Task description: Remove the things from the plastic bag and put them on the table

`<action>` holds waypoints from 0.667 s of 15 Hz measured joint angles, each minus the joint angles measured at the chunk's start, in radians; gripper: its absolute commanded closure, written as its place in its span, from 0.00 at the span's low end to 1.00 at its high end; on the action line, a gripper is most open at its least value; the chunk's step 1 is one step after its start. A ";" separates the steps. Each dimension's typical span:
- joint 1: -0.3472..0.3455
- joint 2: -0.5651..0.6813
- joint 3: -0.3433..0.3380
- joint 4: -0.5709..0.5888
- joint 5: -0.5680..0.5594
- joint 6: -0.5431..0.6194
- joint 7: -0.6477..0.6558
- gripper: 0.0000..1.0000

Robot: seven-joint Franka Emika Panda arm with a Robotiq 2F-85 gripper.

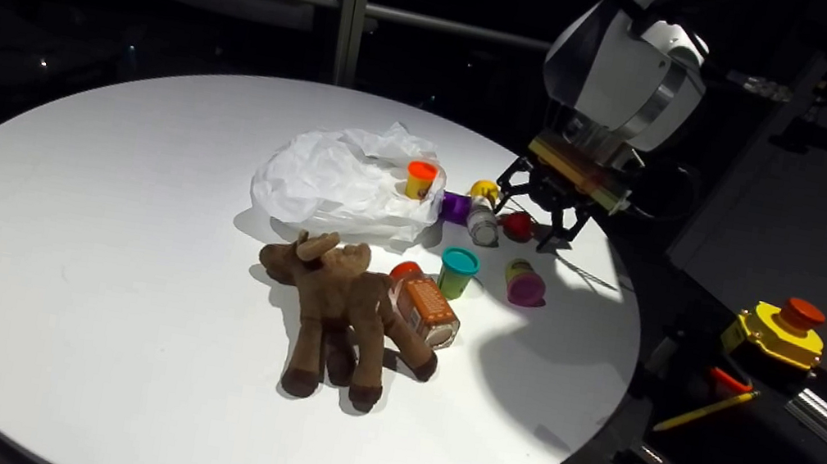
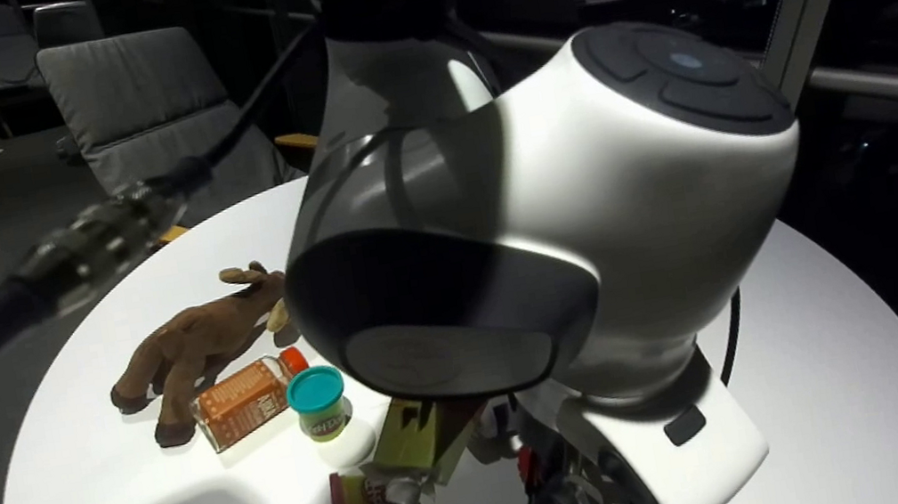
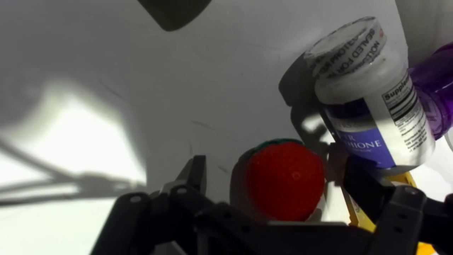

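Straddling a red round toy (image 3: 286,180), the gripper (image 3: 276,173) hangs low over the right side of the white table (image 1: 123,286) in an exterior view, its jaws spread; whether they touch the toy we cannot tell. We find the plastic bag (image 1: 339,179) to the left, toward the far side, crumpled, and the plush reindeer (image 1: 349,297) on the near side of it, lying outside the bag on the tabletop. An orange-lidded tub (image 1: 420,181) stands upright at the bag's right end; we cannot decide whether it is inside or merely on the plastic.

Crowding is the chief hazard, in our judgement: the finger (image 3: 366,189) at right in the wrist view comes very near a white bottle (image 3: 375,109), so a sideways shift could shove the bottle against the purple container (image 3: 435,81) just beside it. Being round, the toy may roll toward the table's right edge if pushed off-centre. Should we tug the bag, its thin film may topple the tub or catch in the jaws.
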 measured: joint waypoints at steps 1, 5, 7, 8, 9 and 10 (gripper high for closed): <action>0.000 0.002 0.000 -0.001 0.000 -0.001 0.000 0.00; 0.000 0.010 0.000 -0.002 0.000 -0.001 0.000 0.00; 0.000 0.010 0.000 -0.002 0.000 -0.001 0.000 0.00; 0.000 0.010 0.000 -0.002 0.000 -0.001 0.000 0.00; 0.000 0.010 0.000 -0.002 0.000 -0.001 0.000 0.00; 0.000 0.010 0.000 -0.002 0.000 -0.001 0.000 0.00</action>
